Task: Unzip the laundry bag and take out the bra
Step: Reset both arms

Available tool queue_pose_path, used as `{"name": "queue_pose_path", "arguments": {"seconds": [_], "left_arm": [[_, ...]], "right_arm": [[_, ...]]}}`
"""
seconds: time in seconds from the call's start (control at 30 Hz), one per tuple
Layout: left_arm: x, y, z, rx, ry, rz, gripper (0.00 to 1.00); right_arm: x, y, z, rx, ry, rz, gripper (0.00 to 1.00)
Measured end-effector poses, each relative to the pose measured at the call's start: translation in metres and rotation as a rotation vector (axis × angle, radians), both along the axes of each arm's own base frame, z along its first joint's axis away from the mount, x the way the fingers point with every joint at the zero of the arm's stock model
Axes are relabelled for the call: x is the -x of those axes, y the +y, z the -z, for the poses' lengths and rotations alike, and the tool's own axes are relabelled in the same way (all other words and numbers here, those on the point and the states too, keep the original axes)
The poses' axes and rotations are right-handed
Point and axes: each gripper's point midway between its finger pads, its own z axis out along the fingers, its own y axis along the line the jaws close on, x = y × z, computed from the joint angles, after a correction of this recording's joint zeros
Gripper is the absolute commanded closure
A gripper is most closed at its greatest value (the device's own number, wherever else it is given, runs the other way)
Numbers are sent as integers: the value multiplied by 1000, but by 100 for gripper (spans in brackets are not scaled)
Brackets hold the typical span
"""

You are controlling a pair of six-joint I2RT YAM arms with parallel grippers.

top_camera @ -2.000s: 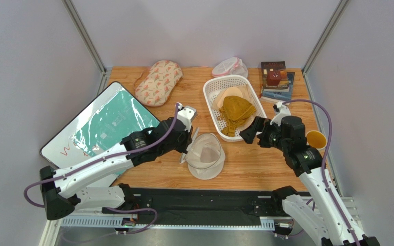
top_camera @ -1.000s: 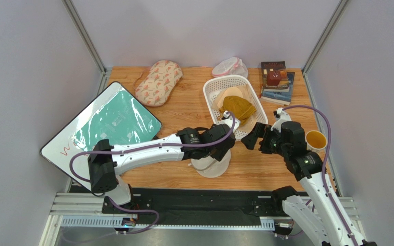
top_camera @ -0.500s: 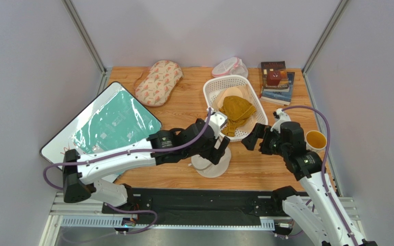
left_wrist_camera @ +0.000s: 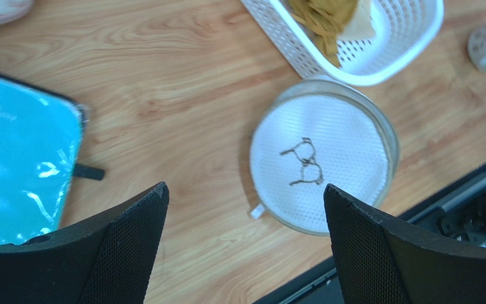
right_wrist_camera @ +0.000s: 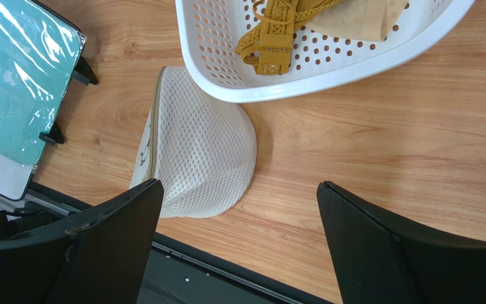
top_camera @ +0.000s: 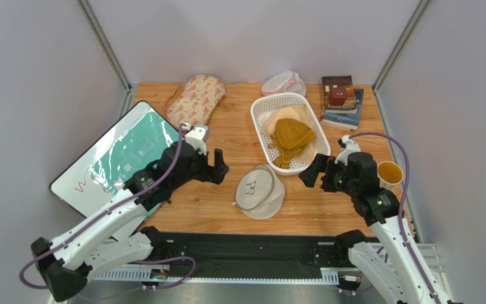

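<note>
bag: round cream-white mesh laundry bag (top_camera: 259, 190) on wooden counter (top_camera: 226, 136), just beside white perforated basket (top_camera: 259, 120) | bra: mustard-yellow padded bra (top_camera: 292, 136) lying in basket | handling: likely light, limp, straps may snag holes; grip a cup | left pincer (top_camera: 216, 167) spread, empty | right pincer (top_camera: 309, 173) spread, empty

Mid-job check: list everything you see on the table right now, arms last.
laundry bag: 1, cream-white mesh with black bra icon, near centre
basket: 1, white, just behind the bag
mustard bra: 1, ochre, in basket, on top
peach bra: 1, pale beige, in basket, underneath
patterned bag: 1, cream and orange, far left-centre
small mesh bag: 1, white, pink trim, far edge
books: stack, dark, far right
red object: 1, on books
cup: 1, yellow, right edge
board: 1, teal, left
left gripper: open, empty
right gripper: open, empty
</note>
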Motion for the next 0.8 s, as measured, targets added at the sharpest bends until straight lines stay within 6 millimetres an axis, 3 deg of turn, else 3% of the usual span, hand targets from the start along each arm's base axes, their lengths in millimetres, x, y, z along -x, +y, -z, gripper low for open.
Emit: {"name": "queue_pose_path", "arguments": {"seconds": [0.17, 0.27, 0.53, 0.8], "left_arm": [[-4, 59, -3, 69, -33, -157, 0], [4, 82, -5, 91, -51, -209, 0], [24, 103, 8, 57, -7, -253, 1], [38, 112, 16, 48, 2, -256, 2]], "right_arm": [[1, 0, 2, 2, 4, 0, 0], [1, 0, 2, 2, 4, -1, 0], [2, -2, -2, 1, -20, 2, 0], [2, -3, -4, 1, -34, 8, 0]]}}
